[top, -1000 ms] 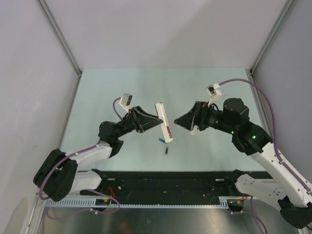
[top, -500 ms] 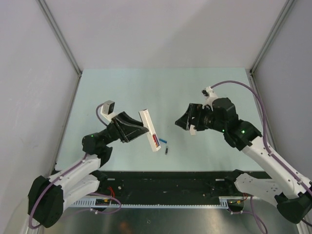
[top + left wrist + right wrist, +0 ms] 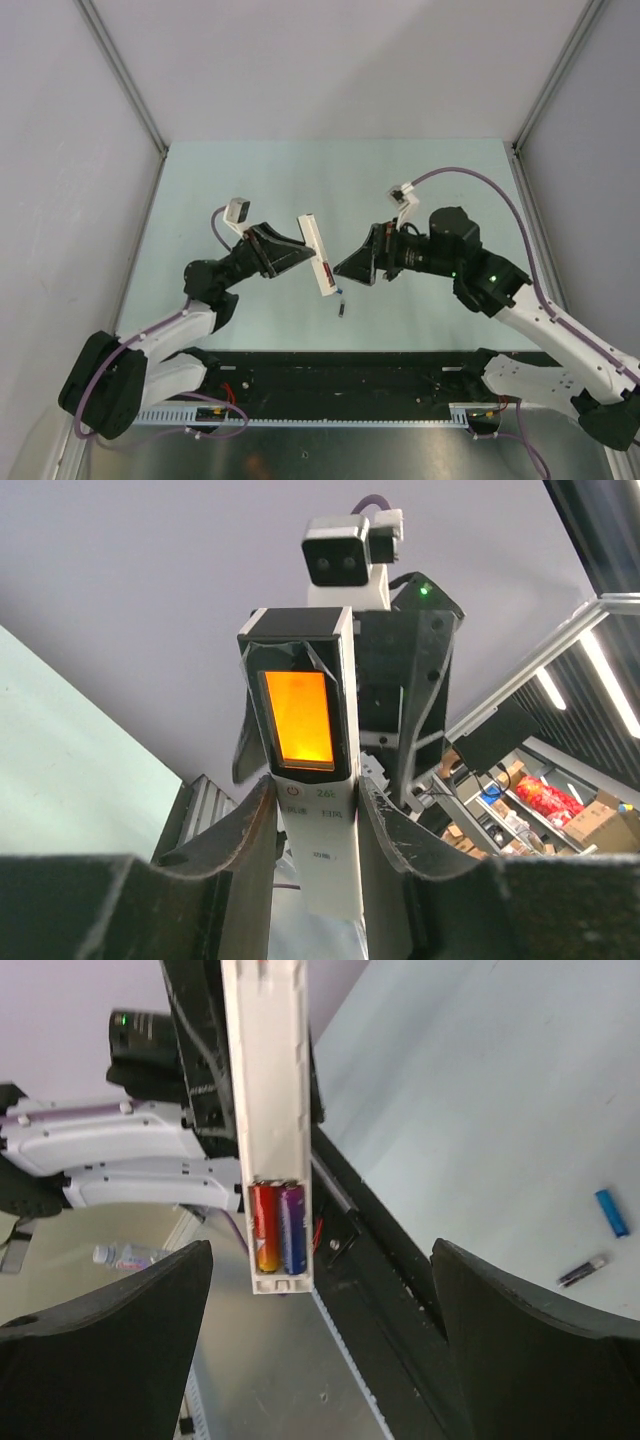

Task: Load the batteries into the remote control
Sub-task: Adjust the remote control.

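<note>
Top view: left end effector clamps the slim white plastic remote control aloft over the pale green table; right end effector is just beside it.
Left wrist: remote's orange screen faces the camera.
Right wrist: jaws wide apart, empty. Small red cylindrical battery and blue cylindrical battery sit in the bay.
Judgement: bay looks full; next move is probably closing the right gripper on the remote; no cover is visible.

I'm seeing the remote control showing white, its screen glowing orange. Inside it I'm reading a red-and-orange battery and a purple-blue battery, with a blue battery and a black battery standing out against the pale green table.
</note>
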Robot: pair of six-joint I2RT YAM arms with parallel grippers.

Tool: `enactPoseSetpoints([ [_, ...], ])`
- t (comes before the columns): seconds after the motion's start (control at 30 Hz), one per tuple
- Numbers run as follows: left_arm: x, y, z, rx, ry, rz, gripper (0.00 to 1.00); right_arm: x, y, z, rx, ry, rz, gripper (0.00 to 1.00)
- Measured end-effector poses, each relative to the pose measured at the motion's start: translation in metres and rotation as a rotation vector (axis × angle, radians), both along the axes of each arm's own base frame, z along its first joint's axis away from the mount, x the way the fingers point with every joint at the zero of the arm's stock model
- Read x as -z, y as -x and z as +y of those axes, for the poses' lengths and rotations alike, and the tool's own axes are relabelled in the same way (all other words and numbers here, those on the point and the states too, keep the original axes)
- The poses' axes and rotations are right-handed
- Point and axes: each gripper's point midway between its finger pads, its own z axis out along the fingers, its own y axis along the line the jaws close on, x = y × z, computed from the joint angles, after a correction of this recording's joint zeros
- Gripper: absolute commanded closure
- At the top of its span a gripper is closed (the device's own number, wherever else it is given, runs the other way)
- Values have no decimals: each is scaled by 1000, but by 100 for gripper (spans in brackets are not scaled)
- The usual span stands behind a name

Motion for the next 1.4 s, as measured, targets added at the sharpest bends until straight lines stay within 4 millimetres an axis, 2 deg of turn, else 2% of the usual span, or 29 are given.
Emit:
enactPoseSetpoints([
  [0.2,0,-12,-4,-15,0,21,100,13,10,21,-61,38,26,10],
  [0.47,-2,-15,-5,-18,3,21,100,14,6,31,-70,42,19,27],
  [0.5,-1,-15,-5,-18,2,23,100,14,5,33,-70,39,18,30],
  [0.6,0,-16,-5,-21,2,28,100,17,2,38,-76,42,16,49],
  [0.7,-1,-17,-5,-24,2,28,100,20,1,43,-88,43,28,61],
  [0.87,0,-20,-5,-33,7,41,99,16,1,47,-104,33,21,72],
  [0.93,0,-21,-5,-34,7,44,96,16,2,47,-105,32,22,81],
  [1.03,0,-21,-6,-32,9,50,74,16,2,47,-105,33,22,97],
  [1.07,1,-22,-6,-31,9,51,66,16,2,47,-104,33,22,100],
  [1.1,1,-22,-6,-29,10,55,53,16,1,47,-104,35,22,100],
  [1.17,0,-23,-6,-28,11,58,44,16,2,46,-106,44,23,100],
  [1.27,0,-25,-7,-25,12,68,40,14,3,44,-109,60,16,100],
  [1.4,1,-26,-8,-24,11,73,39,10,3,40,-106,84,1,100],
])
